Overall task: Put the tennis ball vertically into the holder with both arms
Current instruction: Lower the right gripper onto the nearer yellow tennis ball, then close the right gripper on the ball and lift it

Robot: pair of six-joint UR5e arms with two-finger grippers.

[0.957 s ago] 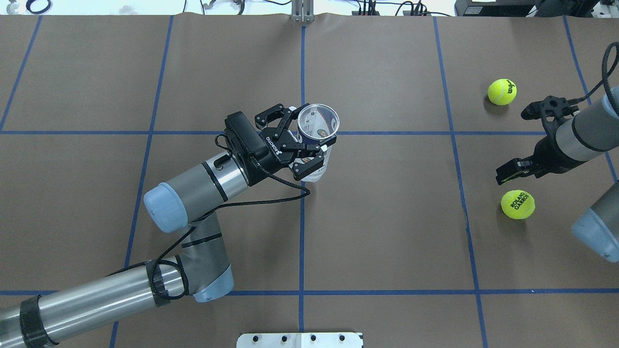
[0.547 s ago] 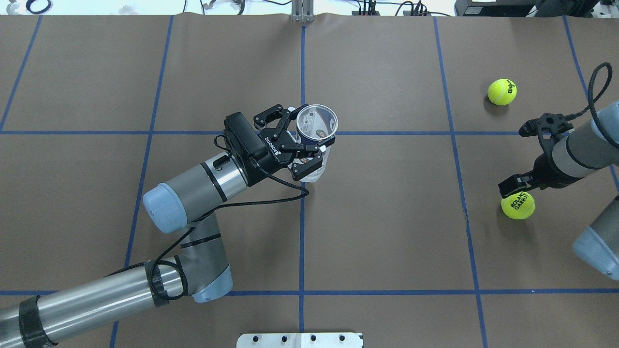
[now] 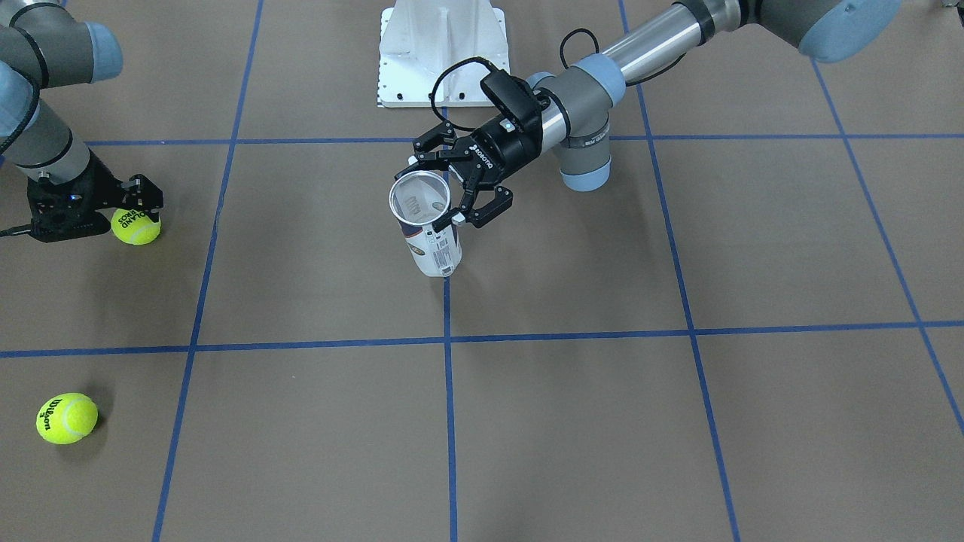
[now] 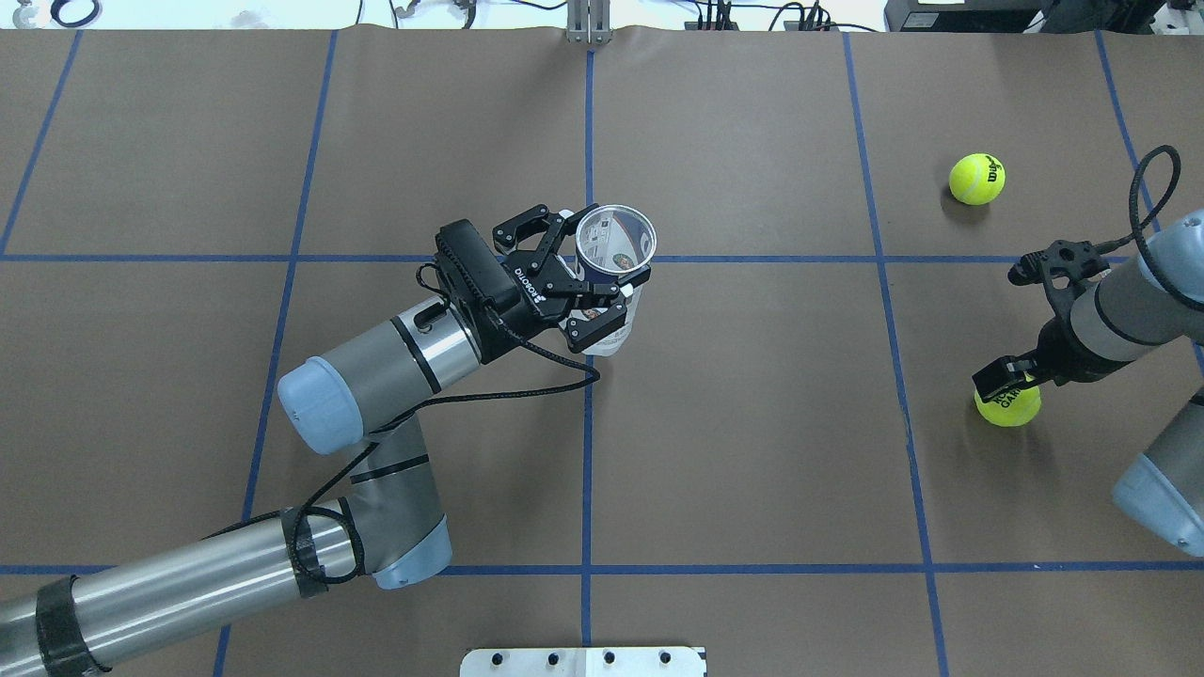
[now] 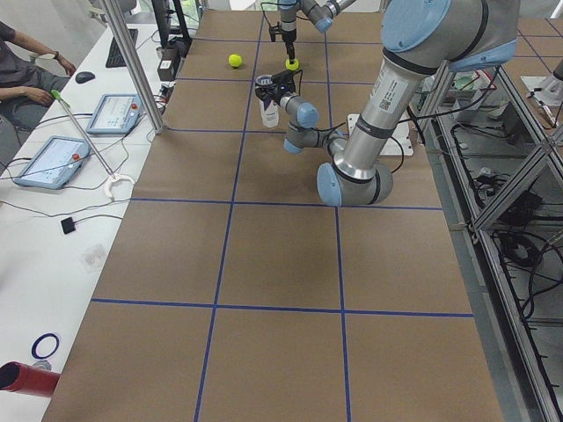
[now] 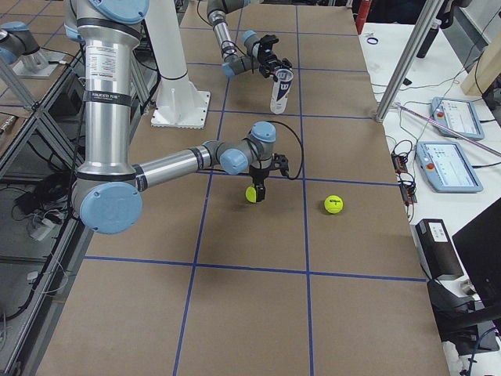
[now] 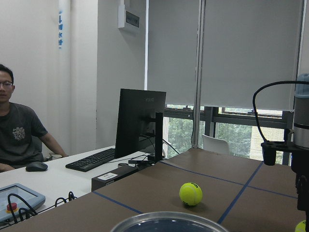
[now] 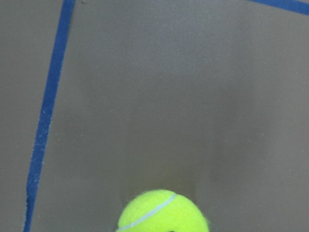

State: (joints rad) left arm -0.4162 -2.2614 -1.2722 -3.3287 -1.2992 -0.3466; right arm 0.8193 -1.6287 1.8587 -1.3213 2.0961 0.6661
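Holder (image 4: 616, 246) upright mid-worktop (image 4: 752, 451), mouth up; L tool (image 4: 607, 282) clamped round its upper wall. I see bare room on every side. Ball (image 4: 1011, 409) nr right edge, R tool (image 4: 1000, 378) just over it; can't tell its gap.

Brown table (image 4: 752, 451), two tennis balls (image 4: 976, 179) (image 4: 1016, 412)

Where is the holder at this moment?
In the overhead view the holder is upright near the centre, just right of the middle blue line, clasped by the left hand.
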